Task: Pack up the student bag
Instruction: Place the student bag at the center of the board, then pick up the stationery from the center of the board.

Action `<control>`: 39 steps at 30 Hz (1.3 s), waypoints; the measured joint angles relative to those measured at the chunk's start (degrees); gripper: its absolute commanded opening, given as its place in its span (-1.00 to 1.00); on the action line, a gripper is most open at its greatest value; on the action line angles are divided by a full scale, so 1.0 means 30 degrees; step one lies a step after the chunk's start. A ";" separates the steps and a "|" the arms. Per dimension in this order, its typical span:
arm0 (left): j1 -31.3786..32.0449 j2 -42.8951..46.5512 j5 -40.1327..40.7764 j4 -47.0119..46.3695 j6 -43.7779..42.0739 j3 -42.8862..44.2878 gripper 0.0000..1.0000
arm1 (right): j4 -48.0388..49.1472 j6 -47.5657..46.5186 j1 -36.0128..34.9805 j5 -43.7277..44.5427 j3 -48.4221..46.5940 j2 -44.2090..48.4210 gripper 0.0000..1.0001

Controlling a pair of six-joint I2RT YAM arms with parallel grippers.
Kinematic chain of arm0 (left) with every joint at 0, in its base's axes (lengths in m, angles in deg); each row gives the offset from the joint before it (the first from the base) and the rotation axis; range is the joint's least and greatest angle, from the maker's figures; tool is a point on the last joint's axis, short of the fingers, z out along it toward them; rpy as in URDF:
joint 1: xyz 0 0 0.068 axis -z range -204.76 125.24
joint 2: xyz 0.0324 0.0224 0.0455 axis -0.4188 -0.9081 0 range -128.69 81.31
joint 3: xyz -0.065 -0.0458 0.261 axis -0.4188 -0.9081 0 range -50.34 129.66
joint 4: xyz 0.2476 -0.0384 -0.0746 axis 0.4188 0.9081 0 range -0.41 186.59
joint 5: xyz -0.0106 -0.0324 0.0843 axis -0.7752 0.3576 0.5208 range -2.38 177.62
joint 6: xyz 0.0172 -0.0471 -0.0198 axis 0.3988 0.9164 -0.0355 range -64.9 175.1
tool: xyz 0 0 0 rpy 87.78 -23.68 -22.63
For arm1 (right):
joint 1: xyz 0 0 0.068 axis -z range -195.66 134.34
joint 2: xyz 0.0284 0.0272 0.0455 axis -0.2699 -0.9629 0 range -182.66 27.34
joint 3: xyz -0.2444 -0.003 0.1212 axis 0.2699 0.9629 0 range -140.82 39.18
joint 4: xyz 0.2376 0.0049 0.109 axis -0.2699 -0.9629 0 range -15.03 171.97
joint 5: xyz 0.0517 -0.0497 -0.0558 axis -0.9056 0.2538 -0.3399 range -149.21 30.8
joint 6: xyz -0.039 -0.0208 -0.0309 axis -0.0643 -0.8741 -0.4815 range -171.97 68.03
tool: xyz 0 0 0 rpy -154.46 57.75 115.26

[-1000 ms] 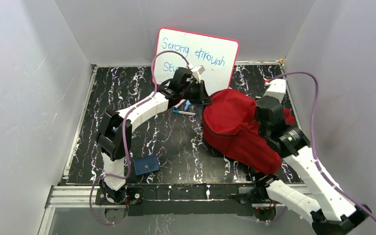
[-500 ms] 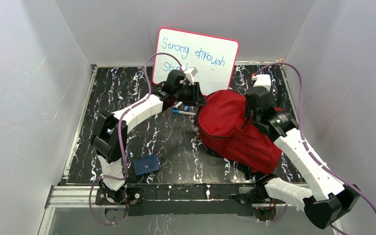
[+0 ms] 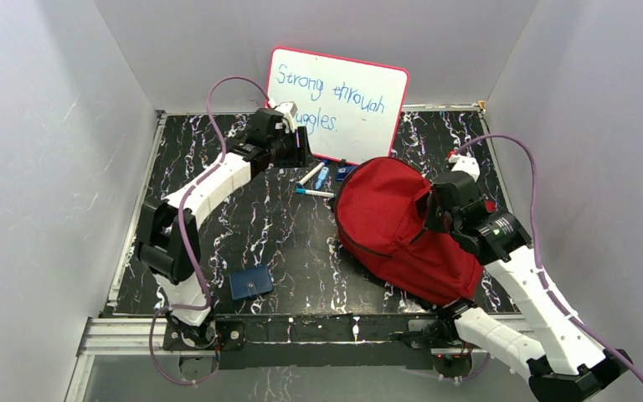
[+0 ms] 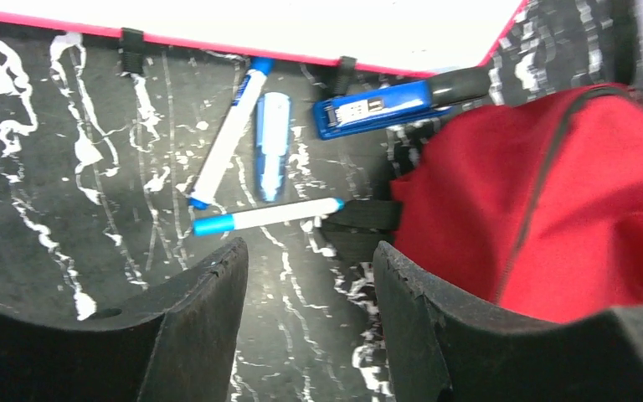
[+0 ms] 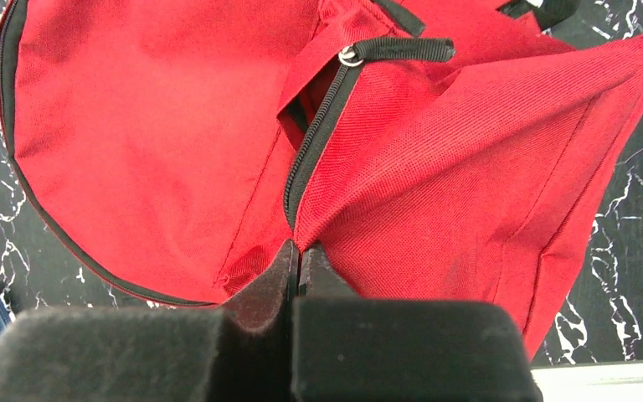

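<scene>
Student bag: the red student bag (image 3: 402,230) lies slumped on the right side of the table (image 3: 285,243), zipper (image 5: 314,142) partly open.
Right gripper: the right gripper (image 5: 299,251), fingers pressed together, pinches bag fabric by the zipper.
Left gripper: the left gripper (image 4: 310,255), fingers apart and empty, hovers over a white marker (image 4: 264,216) beside the bag.
Doing it well: hold the opening lifted; straddle the marker's barrel, clear of the black strap (image 4: 360,216) by its tip.

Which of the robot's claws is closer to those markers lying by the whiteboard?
Left. The left gripper hovers open just short of the markers; the right gripper is away to their right, pinching the zipper edge of the red backpack.
</scene>
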 measured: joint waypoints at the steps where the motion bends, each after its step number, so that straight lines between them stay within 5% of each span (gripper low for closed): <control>1: 0.0015 -0.0204 0.0270 0.0168 -0.0430 0.0036 0.06 | -0.0080 0.0066 0.0000 -0.0138 0.0087 0.0044 -1.00; 16: 0.0029 -0.9989 0.3096 0.4160 -0.7533 0.8488 -0.19 | -0.0379 0.0204 0.0000 -0.1020 0.0510 0.1253 -1.00; 39: 0.0029 -1.1373 0.1515 0.4852 -0.8670 0.9551 -0.18 | -0.0386 0.0036 0.0000 -0.1494 0.1290 0.1617 -1.00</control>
